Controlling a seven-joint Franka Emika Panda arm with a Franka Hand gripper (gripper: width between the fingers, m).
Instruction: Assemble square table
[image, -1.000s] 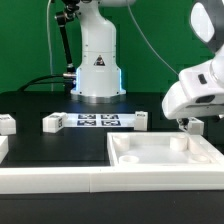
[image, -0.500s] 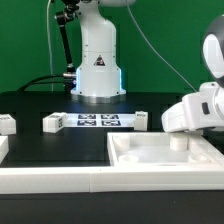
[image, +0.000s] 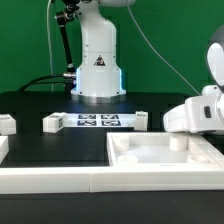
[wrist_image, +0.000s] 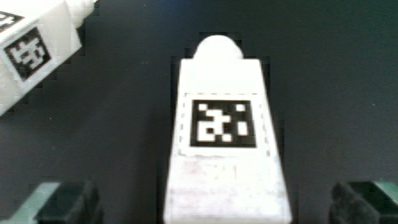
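One tagged leg (wrist_image: 221, 125), between spread fingers (wrist_image: 64, 203)

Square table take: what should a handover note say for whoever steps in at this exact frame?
Hand: open, fingers either side of a white leg lying on the black table, not yet closed.
Tabletop: lying front on the exterior view's right, no leg visibly attached.
Other legs: one at the exterior view's far left, two flanking the marker board, at and.
Done: nothing assembled. Left: grasp this leg, fit all four.
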